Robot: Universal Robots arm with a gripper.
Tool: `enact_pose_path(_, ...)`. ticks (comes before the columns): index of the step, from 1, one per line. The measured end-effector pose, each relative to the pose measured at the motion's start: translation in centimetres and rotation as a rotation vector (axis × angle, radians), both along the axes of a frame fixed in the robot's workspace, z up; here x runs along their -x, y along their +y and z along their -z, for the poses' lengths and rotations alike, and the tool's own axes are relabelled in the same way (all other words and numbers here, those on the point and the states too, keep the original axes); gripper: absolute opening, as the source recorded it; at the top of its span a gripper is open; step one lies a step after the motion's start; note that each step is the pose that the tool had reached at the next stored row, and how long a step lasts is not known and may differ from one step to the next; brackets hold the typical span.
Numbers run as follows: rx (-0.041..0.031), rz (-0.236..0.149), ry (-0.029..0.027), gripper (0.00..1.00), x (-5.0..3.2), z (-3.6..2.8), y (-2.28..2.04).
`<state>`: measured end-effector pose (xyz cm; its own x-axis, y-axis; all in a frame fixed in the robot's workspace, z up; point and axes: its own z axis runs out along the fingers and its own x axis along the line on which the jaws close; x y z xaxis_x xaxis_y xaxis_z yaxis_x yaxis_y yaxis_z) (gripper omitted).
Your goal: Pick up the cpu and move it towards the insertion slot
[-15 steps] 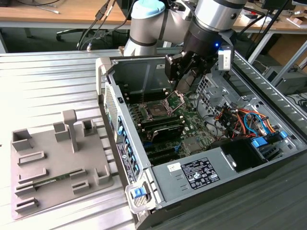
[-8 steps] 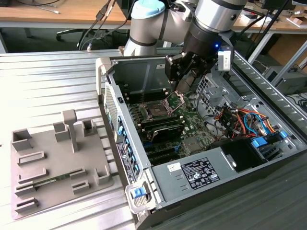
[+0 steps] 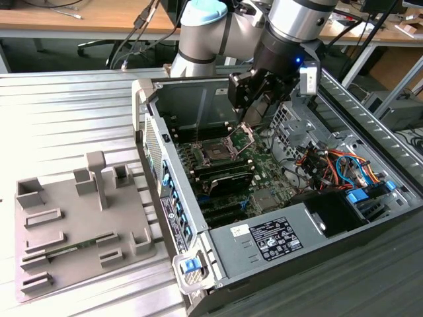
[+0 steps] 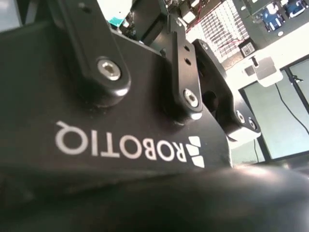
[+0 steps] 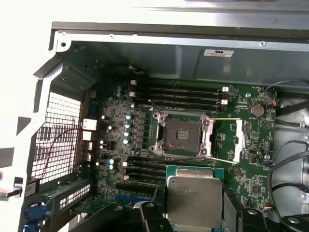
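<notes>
Okay, I see white lettering on the black gripper body in the second wrist view and a white label sticker on the power supply (image 3: pixel 276 239); I'm not reading any print off. My gripper (image 5: pixel 194 223) is clamped on the cpu (image 5: pixel 194 200), fingers (image 5: pixel 231 205) pressed on its opposite edges. Cpu lies flat, silvery lid facing the camera; it's square, so no long axis, edges roughly parallel to the socket frame. It hangs above the motherboard (image 5: pixel 120 125), just beside the insertion slot (image 5: pixel 181 135), whose retaining plate (image 3: pixel 242 137) is tipped up open.
</notes>
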<state>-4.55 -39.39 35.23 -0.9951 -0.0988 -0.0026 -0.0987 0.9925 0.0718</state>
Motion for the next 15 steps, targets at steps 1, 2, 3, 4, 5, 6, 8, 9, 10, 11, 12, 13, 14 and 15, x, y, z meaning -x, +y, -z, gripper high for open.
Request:
enact_pose_path(1, 0.0000, 0.000, 0.0000, 0.55, -0.10, 0.02, 0.08)
enact_pose_path(2, 0.0000, 0.000, 0.0000, 0.55, -0.18, 0.03, 0.14)
enact_pose_path(3, 0.0000, 0.000, 0.0000, 0.55, -0.31, 0.06, 0.22)
enact_pose_path(4, 0.0000, 0.000, 0.0000, 0.55, -0.38, 0.07, 0.27)
enact_pose_path(5, 0.0000, 0.000, 0.0000, 0.55, -0.47, 0.08, 0.32)
enact_pose_path(6, 0.0001, 0.000, 0.0000, 0.55, -0.55, 0.10, 0.37)
enact_pose_path(8, -0.0001, 0.000, 0.0000, 0.55, -0.69, 0.13, 0.45)
enact_pose_path(9, 0.0000, 0.000, 0.0000, 0.55, -0.76, 0.14, 0.49)
enact_pose_path(10, 0.0001, 0.000, 0.0000, 0.55, -0.85, 0.16, 0.54)
enact_pose_path(11, 0.0000, 0.000, -0.0001, 0.55, -0.92, 0.18, 0.58)
enact_pose_path(12, 0.0000, 0.000, 0.0000, 0.55, -1.52, 0.34, 0.82)
enact_pose_path(13, 0.0002, 0.000, 0.0000, 0.55, -2.01, 0.51, 0.89)
enact_pose_path(14, 0.0001, 0.000, 0.0000, 0.55, -2.19, 0.61, 0.89)
enact_pose_path(15, 0.0001, 0.000, 0.0000, 0.55, -2.22, 0.62, 0.89)
